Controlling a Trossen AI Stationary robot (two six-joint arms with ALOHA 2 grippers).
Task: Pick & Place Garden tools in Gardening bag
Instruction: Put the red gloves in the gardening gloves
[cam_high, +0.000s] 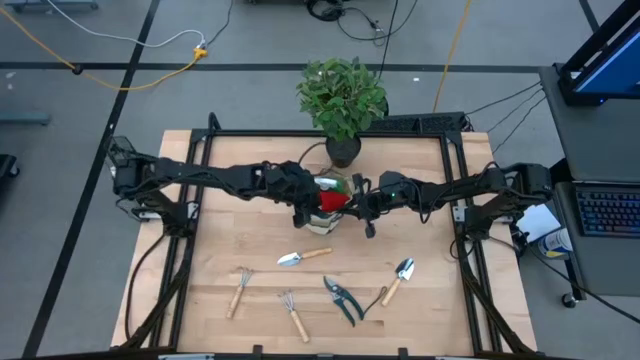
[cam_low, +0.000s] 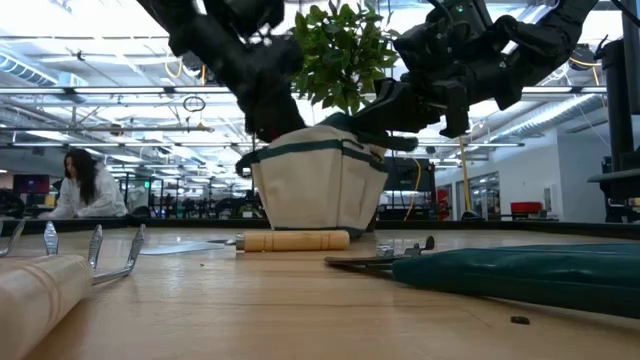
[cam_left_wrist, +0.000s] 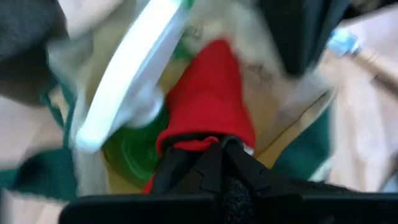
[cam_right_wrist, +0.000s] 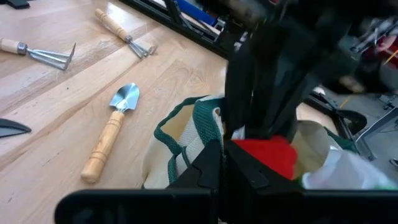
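Observation:
The gardening bag (cam_high: 324, 224) (cam_low: 318, 190) stands upright on its base at the table's middle, in front of the potted plant. Inside it are a green spray bottle (cam_left_wrist: 130, 149) with a white trigger and a red glove (cam_left_wrist: 208, 99) (cam_right_wrist: 268, 154). My left gripper (cam_left_wrist: 214, 146) (cam_high: 316, 204) reaches slanting down into the bag's mouth from the left and is shut on the glove. From the right, my right gripper (cam_right_wrist: 222, 149) (cam_high: 354, 206) is shut at the bag's rim. Two trowels (cam_high: 303, 257) (cam_high: 398, 279), a rake (cam_high: 240, 290), a fork (cam_high: 293, 315) and pruners (cam_high: 343, 300) lie flat on the table. My left gripper pinches the red glove's near end (cam_left_wrist: 198, 142) between its two fingers, coming slanting down from the table's left. The glove lies in the bag beside the spray bottle. My right gripper meets the bag's right rim (cam_right_wrist: 205, 124), nearly level, from the table's right. Its own fingers hide the place of contact.
The potted plant (cam_high: 342, 100) stands just behind the bag. The loose tools lie in a row toward the near edge, with bare wood (cam_high: 230, 220) left and right of the bag. A black frame (cam_high: 200, 150) borders the table. A person (cam_low: 85, 185) sits in the room beyond.

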